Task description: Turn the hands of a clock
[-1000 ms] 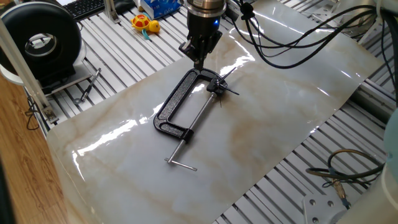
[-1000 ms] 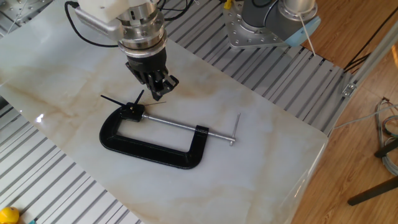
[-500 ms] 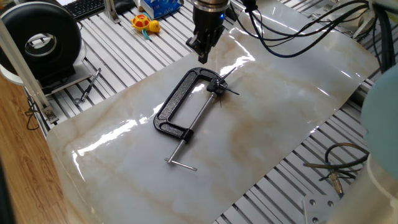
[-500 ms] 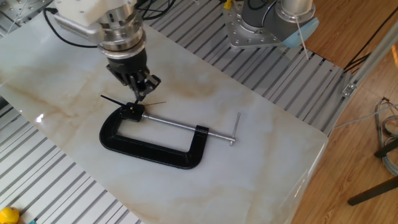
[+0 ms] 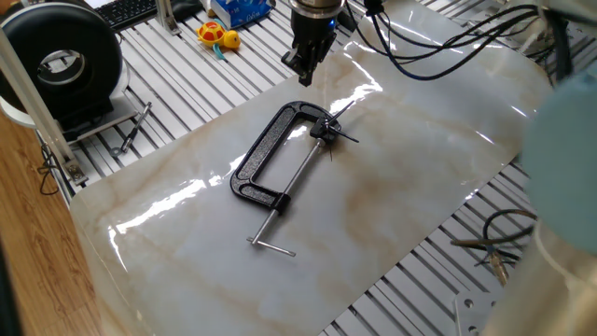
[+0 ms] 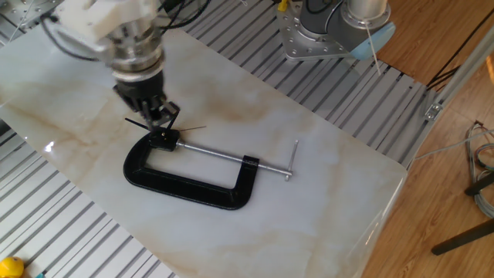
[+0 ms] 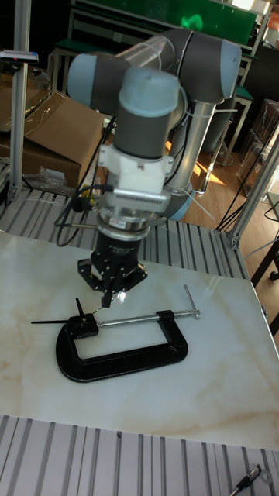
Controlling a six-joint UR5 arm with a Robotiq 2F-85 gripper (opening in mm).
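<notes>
The clock (image 5: pixel 322 131) is a small black hub held in the jaw of a black C-clamp (image 5: pixel 264 154) lying on the marble sheet. Its thin dark hands (image 6: pixel 137 122) radiate from the hub (image 6: pixel 164 137); one long hand (image 7: pixel 50 321) points away from the clamp. My gripper (image 5: pixel 303 77) hangs point-down beside the hub, well above it, not touching. The gripper (image 6: pixel 158 116) has its fingers together, with nothing between them. In the tall view the gripper (image 7: pixel 113 297) sits just up and right of the clock (image 7: pixel 83 324).
The clamp's silver screw rod (image 6: pixel 212 154) and T-bar handle (image 6: pixel 292 161) stretch away from the hub. A big black tyre-shaped device (image 5: pixel 61 58), a keyboard and small toys (image 5: pixel 217 36) stand beyond the sheet's edge. Cables (image 5: pixel 438 56) trail over the far side.
The gripper has moved sideways through the air, well above the sheet. The clamp, hub and hands have not moved.
</notes>
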